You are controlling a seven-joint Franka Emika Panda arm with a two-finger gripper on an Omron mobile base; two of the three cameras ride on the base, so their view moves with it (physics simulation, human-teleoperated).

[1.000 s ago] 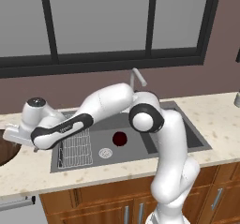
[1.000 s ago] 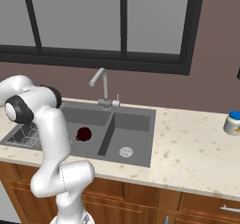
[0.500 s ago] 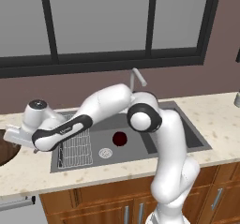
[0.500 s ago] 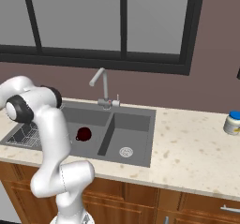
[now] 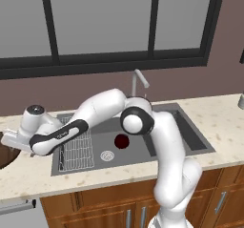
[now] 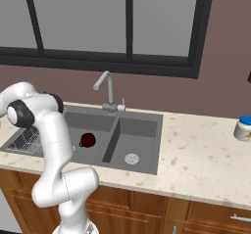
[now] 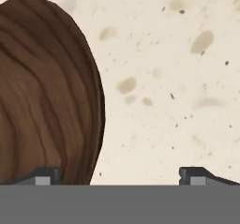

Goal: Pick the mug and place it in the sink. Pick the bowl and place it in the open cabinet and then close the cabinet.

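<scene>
**Gripper spread wide over the bowl's rim**

Gripper [image 7: 120,174] hangs released, holding nothing, above the bowl [image 7: 44,101] on the counter [image 7: 178,78] left of the sink [image 5: 188,131]. The mug [image 5: 122,141] lies in the sink. Straddle the rim squarely, descend, then close.

Wood-grained bowl [image 7: 42,92] on speckled stone counter [image 7: 178,78].

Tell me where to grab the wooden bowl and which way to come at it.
Grip the bowl by its thin rim, coming straight down with one finger inside and one outside. It is too wide to span and sits upright on the counter. The open gripper already straddles its near edge from above.
</scene>
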